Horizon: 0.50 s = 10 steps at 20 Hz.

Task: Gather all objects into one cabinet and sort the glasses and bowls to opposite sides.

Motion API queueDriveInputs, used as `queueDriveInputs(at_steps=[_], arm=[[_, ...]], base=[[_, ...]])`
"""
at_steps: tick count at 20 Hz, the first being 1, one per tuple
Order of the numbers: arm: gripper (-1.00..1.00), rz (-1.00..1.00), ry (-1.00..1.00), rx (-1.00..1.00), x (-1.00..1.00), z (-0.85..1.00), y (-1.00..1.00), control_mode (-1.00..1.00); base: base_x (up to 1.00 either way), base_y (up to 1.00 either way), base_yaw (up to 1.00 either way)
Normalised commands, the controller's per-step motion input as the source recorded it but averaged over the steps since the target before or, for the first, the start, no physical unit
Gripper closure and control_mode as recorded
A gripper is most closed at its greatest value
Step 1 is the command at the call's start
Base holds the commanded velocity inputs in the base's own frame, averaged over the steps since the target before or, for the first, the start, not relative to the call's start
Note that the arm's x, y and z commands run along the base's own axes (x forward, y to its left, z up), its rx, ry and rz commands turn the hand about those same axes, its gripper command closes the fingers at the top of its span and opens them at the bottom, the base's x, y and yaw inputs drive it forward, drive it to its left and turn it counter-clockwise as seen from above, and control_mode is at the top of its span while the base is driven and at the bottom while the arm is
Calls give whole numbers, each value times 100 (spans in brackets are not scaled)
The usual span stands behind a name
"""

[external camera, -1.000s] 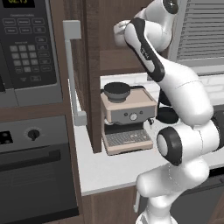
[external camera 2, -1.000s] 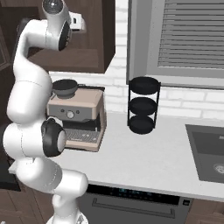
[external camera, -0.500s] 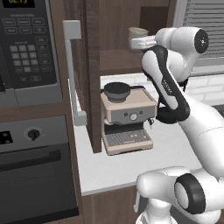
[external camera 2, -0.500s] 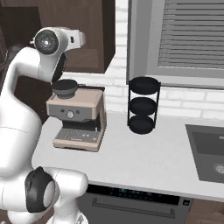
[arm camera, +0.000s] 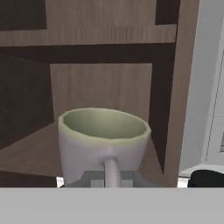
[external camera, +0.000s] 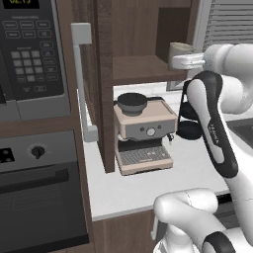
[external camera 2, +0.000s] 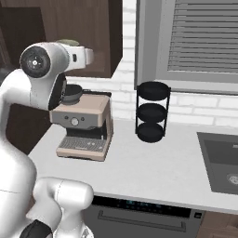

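Observation:
A cream-white mug (external camera: 180, 51), one of the glasses, hangs just above the right end of the shelf (external camera: 141, 68) in an open brown wall cabinet. My gripper (external camera: 179, 61) is shut on the mug at its handle side. In the hand view the mug (arm camera: 104, 140) is upright and close, its handle pointing at the camera, and my fingertips are hidden below it. From the right base view the mug's rim (external camera 2: 69, 42) peeks over my white hand. The bowls are out of view.
A beige coffee machine (external camera: 143, 133) stands on the counter under the cabinet. The cabinet's open door (external camera: 94, 74) with a white handle is to its left. A black tiered rack (external camera 2: 151, 111) and a sink (external camera 2: 223, 162) lie further right. An oven stack (external camera: 34, 123) is far left.
The arm has swung to the right, carrying the mug from deep inside the cabinet toward the shelf's right edge. The jaws stayed shut.

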Motion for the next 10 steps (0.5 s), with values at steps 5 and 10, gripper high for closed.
queueDriveInputs(at_steps=[5, 10], arm=[[100, -33, 7, 0, -100, 0, -69, -100], [100, -17, -4, 0, -99, -18, -54, -100]], base=[[0, 0, 0], [0, 0, 0]])
